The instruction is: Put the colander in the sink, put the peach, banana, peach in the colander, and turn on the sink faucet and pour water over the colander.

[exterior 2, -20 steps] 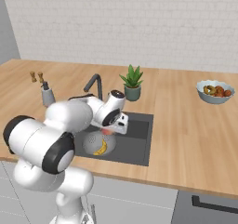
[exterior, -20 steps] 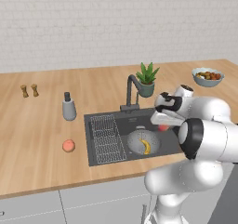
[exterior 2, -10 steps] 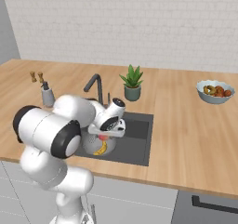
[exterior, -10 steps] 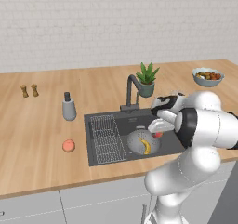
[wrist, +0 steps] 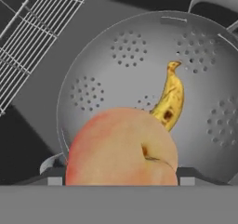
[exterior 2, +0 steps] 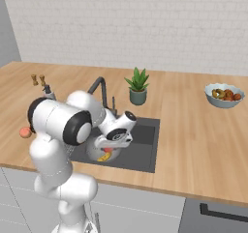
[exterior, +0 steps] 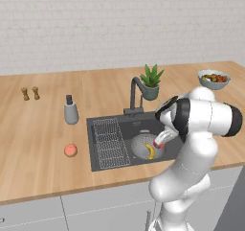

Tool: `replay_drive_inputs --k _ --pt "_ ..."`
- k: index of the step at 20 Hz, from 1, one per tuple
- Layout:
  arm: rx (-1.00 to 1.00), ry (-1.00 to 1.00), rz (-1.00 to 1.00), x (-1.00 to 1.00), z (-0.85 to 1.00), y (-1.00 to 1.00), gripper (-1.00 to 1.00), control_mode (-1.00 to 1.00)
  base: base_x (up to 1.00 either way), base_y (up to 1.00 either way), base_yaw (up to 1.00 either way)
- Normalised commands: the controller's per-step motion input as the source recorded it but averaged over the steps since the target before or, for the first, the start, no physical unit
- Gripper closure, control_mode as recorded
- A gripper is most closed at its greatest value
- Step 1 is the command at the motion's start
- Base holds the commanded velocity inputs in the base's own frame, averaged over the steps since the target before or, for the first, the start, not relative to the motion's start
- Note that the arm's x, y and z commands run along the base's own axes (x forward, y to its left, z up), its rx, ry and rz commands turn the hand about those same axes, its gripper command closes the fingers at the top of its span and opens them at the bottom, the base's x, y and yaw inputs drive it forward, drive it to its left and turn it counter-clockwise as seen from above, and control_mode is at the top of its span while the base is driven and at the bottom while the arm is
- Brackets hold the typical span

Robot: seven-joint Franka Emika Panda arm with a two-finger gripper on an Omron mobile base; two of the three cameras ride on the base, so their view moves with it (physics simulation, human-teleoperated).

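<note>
From the hand view I see a peach (wrist: 122, 148) right up against the lens, between the claw (wrist: 122, 179) tips; those tips are mostly covered by the fruit, just grey stubs at either side. The claw stands wide, and the peach fills the gap, so I read it as held. Beyond it lies the colander (wrist: 153, 79), its lower rim cut off by the peach. The banana (wrist: 171, 99) lies inside the colander, its lower end hidden behind the peach. The wire rack (wrist: 39, 37) runs off the top left corner.

Left base view: the colander (exterior: 141, 146) sits in the sink (exterior: 105, 127), right of the rack (exterior: 111, 142), with the banana (exterior: 150, 151) in it. My own arm covers the sink's right part; a bit of red under the wrist is all I get of the held peach (exterior: 157, 144). The faucet (exterior: 135, 95) stands behind the basin, no stream that I can make out. A second peach (exterior: 71, 150) lies on the desk (exterior: 38, 148) left of the sink, well apart from it.

Right base view: the arm hides most of the colander (exterior 2: 93, 152); the desk peach (exterior 2: 25, 132) is nearly whole beside the elbow.
</note>
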Motion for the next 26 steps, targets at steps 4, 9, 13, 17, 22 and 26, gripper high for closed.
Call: replay_drive_inputs --k 4,9,13,17,22,26 --pt "0.01 -0.05 0.16 0.28 -0.45 0.05 1.0 -1.0 0.0 0.0 0.0" --pt "0.01 -0.07 0.13 0.4 -0.39 0.02 1.0 -1.0 0.0 0.0 0.0" --pt "0.0 -0.06 0.11 0.35 -0.39 0.01 1.0 -1.0 0.0 0.0 0.0" --pt "0.0 -0.07 0.1 0.18 -0.32 0.02 1.0 -1.0 0.0 0.0 0.0" --pt "0.0 -0.13 0.08 0.0 -0.05 0.17 -1.0 -1.0 0.0 0.0 0.0" --pt "0.0 -0.17 0.05 0.0 0.14 0.2 -1.0 -1.0 0.0 0.0 0.0"
